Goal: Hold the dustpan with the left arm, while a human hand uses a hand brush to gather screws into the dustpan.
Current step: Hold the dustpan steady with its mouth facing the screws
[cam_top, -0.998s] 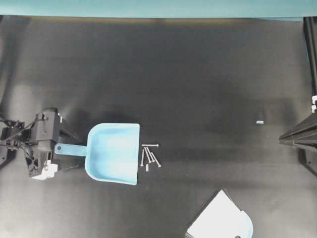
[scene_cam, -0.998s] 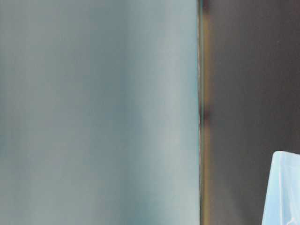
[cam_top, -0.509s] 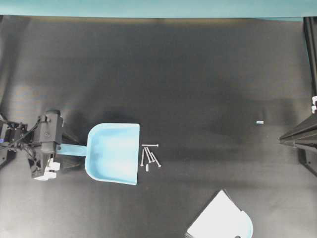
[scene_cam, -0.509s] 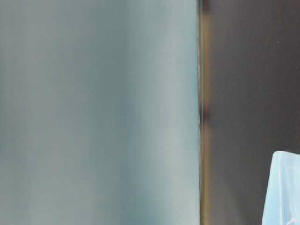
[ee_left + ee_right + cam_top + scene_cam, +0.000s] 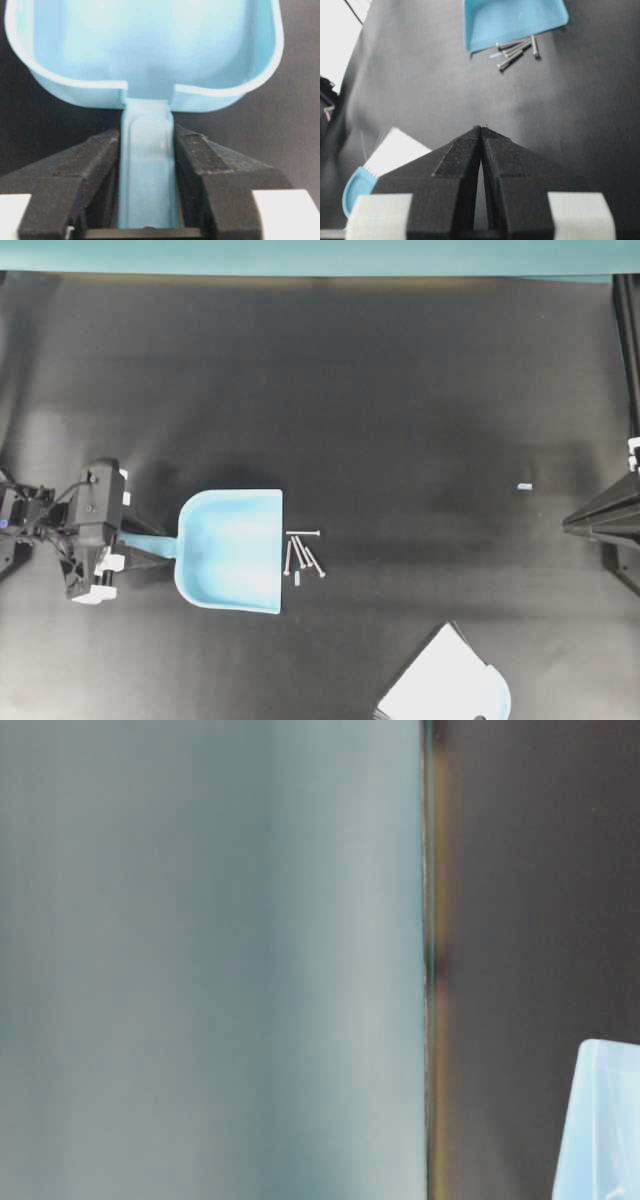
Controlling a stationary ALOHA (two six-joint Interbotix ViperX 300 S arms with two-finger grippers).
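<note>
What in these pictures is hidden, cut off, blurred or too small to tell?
- Hand brush: overhead view, bottom edge cuts it off.
- Dustpan: table-level view, only a blurred corner shows at the right edge.
- Dustpan handle's end: left wrist view, hidden by the left gripper.
- Screws: overhead view, too small to count.
</note>
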